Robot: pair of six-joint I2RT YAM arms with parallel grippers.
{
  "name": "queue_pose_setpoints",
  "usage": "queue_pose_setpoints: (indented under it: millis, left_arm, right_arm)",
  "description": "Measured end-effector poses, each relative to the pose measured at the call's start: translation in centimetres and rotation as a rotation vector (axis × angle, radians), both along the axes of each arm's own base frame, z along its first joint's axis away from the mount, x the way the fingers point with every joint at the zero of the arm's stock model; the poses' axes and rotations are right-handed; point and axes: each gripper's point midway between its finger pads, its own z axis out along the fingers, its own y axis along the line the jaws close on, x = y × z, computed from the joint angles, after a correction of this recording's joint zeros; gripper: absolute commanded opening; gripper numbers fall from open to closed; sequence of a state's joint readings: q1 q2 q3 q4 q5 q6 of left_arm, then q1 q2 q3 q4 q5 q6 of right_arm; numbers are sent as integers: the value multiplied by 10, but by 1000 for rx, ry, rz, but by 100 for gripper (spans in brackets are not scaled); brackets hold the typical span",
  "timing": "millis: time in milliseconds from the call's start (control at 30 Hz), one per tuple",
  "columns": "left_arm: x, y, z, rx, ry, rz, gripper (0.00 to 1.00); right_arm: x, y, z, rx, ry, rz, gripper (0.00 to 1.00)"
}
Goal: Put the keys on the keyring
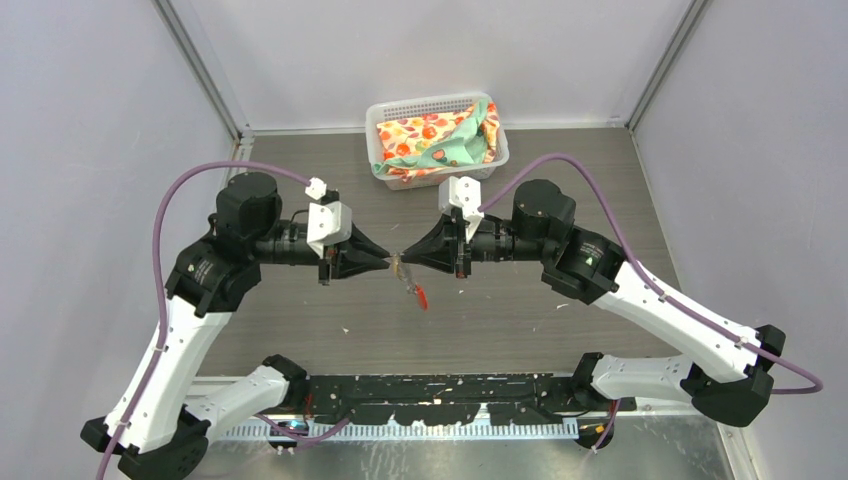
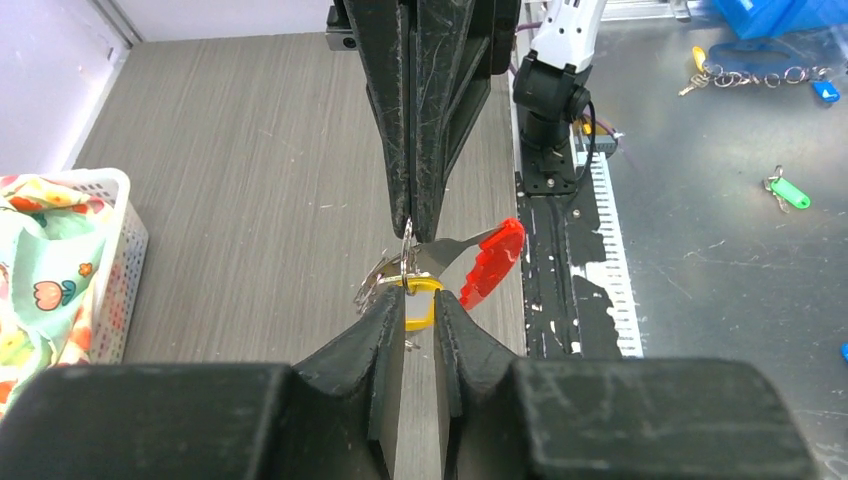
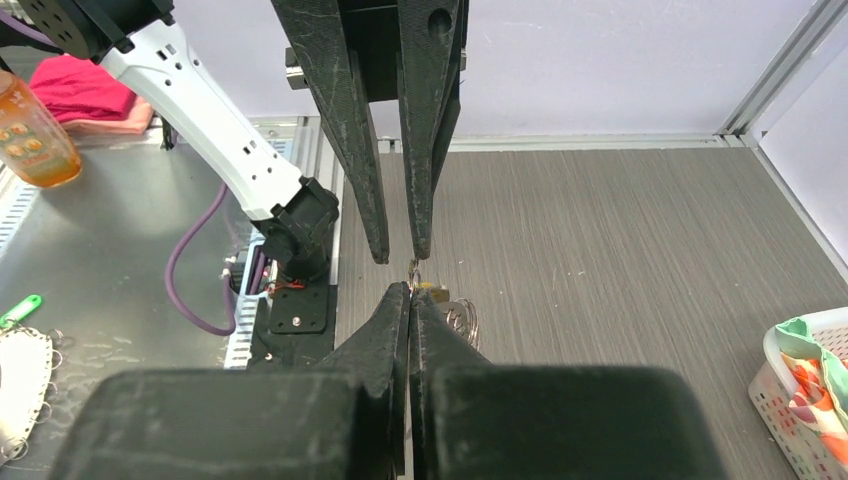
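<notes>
Middle of my left wrist view: the keyring (image 2: 406, 258), a silver ring, is lifted in the air, its red tag (image 2: 495, 262) tilted out to the right. A yellow key (image 2: 418, 322) sits just below.

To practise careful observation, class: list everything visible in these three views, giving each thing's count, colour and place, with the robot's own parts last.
keyring: one, silver, pinched by the right fingers above the table
red tag: one, red, hanging from the keyring
key: one, yellow, just below the fingertips
basket: one, white, at the table's far edge
cloth: one, orange-and-green print, in the basket
table: one, grey wood-grain
green tag: one, green, on the metal bench beside the table
bottle: one, orange, off the table
arms: two, black and white; left arm and right arm meet tip to tip
left fingers: two, black, slightly apart
right fingers: two, black, shut
</notes>
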State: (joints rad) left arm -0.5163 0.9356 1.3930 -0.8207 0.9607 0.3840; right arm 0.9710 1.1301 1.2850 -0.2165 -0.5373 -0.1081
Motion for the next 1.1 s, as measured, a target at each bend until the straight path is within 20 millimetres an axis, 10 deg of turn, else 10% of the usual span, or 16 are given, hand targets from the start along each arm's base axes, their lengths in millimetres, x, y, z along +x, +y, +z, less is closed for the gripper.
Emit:
queue_pose_setpoints:
  millis: [1100]
  left_arm:
    - [1, -10, 5, -45, 102, -18, 1]
  right_arm:
    - [-6, 1, 12, 48, -4, 31, 1]
